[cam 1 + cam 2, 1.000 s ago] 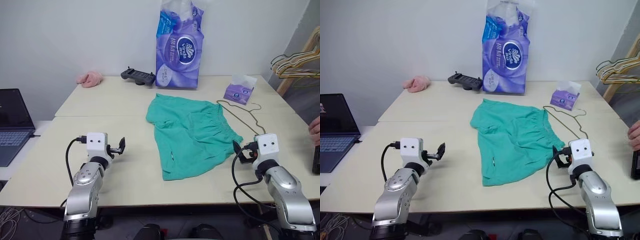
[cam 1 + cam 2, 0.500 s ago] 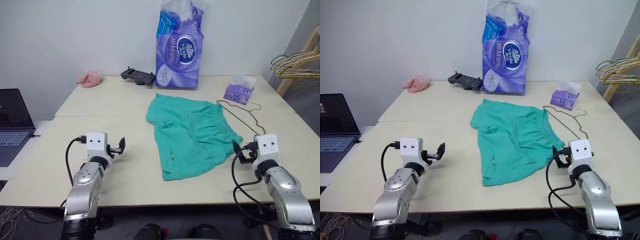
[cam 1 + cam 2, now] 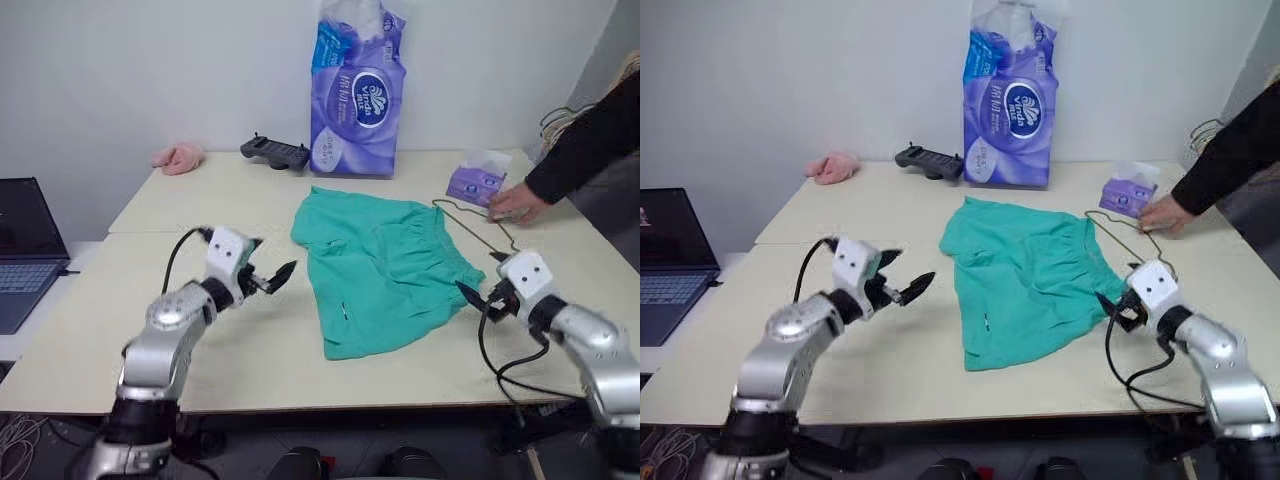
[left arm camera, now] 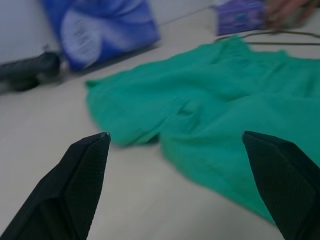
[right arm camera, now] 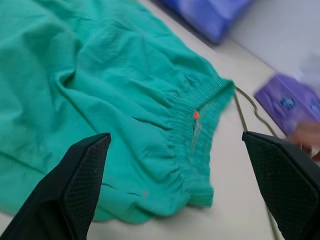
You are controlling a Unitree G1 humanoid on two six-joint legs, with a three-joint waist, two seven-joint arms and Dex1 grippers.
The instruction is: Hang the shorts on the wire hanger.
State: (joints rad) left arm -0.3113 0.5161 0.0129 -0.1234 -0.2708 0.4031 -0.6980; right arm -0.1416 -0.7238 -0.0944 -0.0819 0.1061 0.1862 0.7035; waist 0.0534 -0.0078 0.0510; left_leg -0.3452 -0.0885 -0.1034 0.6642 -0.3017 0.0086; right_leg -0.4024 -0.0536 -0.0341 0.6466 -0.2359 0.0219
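The teal-green shorts (image 3: 380, 265) lie flat on the middle of the table, waistband toward the right. The thin wire hanger (image 3: 478, 222) lies beside the waistband, partly under it, its hook near a person's hand (image 3: 515, 203). My left gripper (image 3: 268, 262) hovers open just left of the shorts, pointing at them; its wrist view shows the shorts (image 4: 210, 115) between the spread fingers (image 4: 87, 170). My right gripper (image 3: 478, 280) stands open at the shorts' right edge, by the waistband (image 5: 197, 130) and the hanger wire (image 5: 241, 107). Neither gripper holds anything.
A tall purple tissue bag (image 3: 355, 95) stands at the back, with a black controller (image 3: 275, 152) and a pink cloth (image 3: 180, 157) to its left. A small tissue pack (image 3: 477, 180) sits at back right beside a person's hand. A laptop (image 3: 25, 250) is far left.
The left arm rose and swung inward, the left gripper moving right toward the shorts; the right gripper turned but barely moved. A person's arm reached in from the right to the hanger's hook.
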